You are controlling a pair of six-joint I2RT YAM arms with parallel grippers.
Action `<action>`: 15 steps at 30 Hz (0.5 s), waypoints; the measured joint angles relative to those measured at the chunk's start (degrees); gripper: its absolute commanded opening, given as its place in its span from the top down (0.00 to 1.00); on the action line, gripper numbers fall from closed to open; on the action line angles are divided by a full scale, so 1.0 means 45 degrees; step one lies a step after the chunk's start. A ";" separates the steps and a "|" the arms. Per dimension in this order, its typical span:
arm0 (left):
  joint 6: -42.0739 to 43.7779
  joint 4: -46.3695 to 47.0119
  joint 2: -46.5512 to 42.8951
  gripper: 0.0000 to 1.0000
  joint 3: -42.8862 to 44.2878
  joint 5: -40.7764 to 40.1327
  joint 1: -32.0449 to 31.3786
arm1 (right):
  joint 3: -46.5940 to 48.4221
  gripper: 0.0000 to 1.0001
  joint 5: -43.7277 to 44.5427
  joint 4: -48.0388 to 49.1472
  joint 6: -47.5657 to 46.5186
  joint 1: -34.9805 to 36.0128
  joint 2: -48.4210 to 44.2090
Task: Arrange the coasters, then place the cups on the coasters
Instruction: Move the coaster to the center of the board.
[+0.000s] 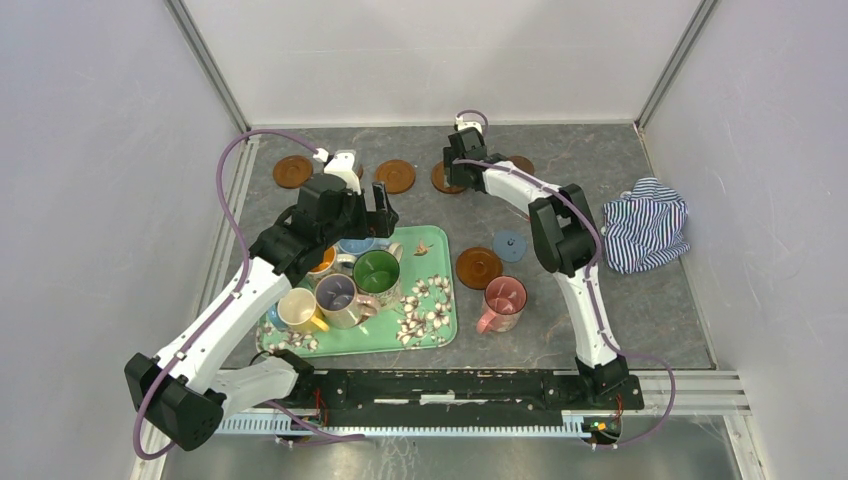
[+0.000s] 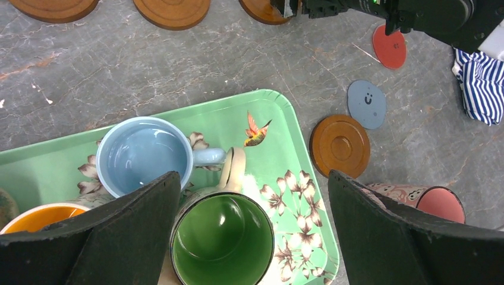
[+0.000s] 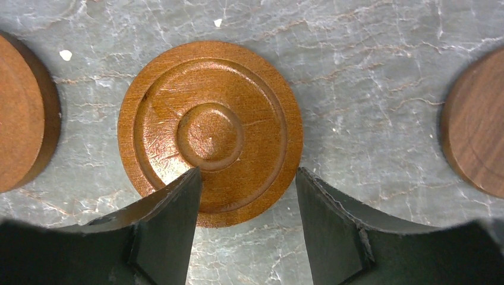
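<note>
Coaster (image 3: 210,132) under part-spread right tool (image 3: 248,172), nothing pinched; left tool (image 2: 252,178) spread wide above green cup (image 2: 223,243).

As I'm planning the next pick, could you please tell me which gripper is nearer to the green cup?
Left. The left gripper hangs open above the green cup; the right gripper is over a ringed coaster in the back row.

White links (image 1: 225,310), black joints (image 1: 560,235); purple cables (image 1: 232,165)
</note>
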 measured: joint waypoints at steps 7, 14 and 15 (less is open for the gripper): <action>0.0000 -0.0102 0.0015 0.00 0.0000 -0.0005 0.0000 | 0.0665 0.34 -0.0287 0.0117 0.0005 -0.0024 0.0481; 0.0000 -0.0267 0.0024 0.00 0.0005 -0.0010 0.0000 | 0.0695 0.32 -0.0423 0.0185 0.0005 -0.0029 0.0510; 0.0000 -0.0277 0.0029 0.00 0.0005 -0.0010 0.0000 | 0.0695 0.32 -0.0437 0.0185 0.0010 -0.0034 0.0510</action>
